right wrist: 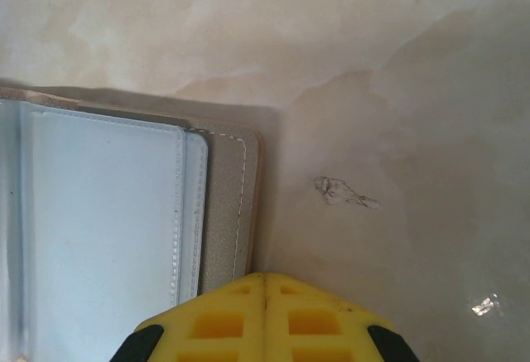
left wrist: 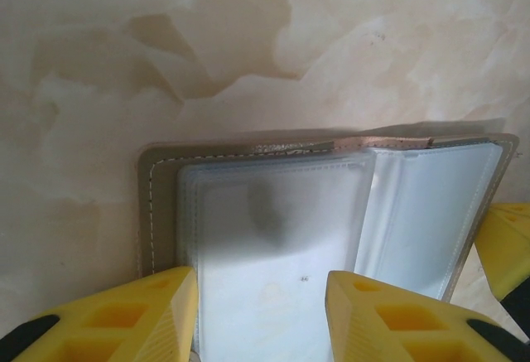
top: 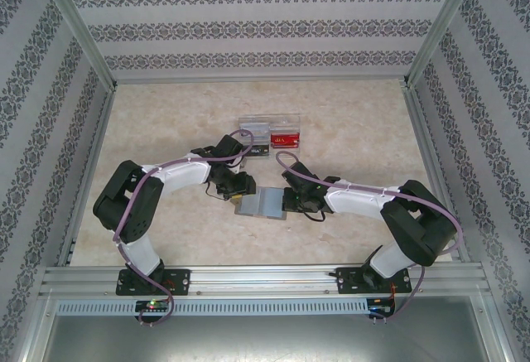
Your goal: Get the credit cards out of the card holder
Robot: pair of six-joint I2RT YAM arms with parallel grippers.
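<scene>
The card holder [top: 267,203] lies open on the table between my two grippers, its grey cover [left wrist: 157,213] under pale blue-grey pockets [left wrist: 273,229]. My left gripper [left wrist: 261,316] is open, its yellow fingers [left wrist: 157,316] standing apart over the left pocket leaf; I cannot tell whether they touch it. Shut and holding nothing, my right gripper [right wrist: 265,283] has its tip at the right edge of the holder's cover [right wrist: 224,205]. One red credit card [top: 284,139] lies in a clear box behind. No card shows in the pockets.
The clear two-compartment box [top: 269,130] stands behind the grippers near the table's middle, something pale in its left half. Patterned walls and metal posts close in the table on three sides. Bare marbled tabletop [right wrist: 397,130] stretches to the holder's right.
</scene>
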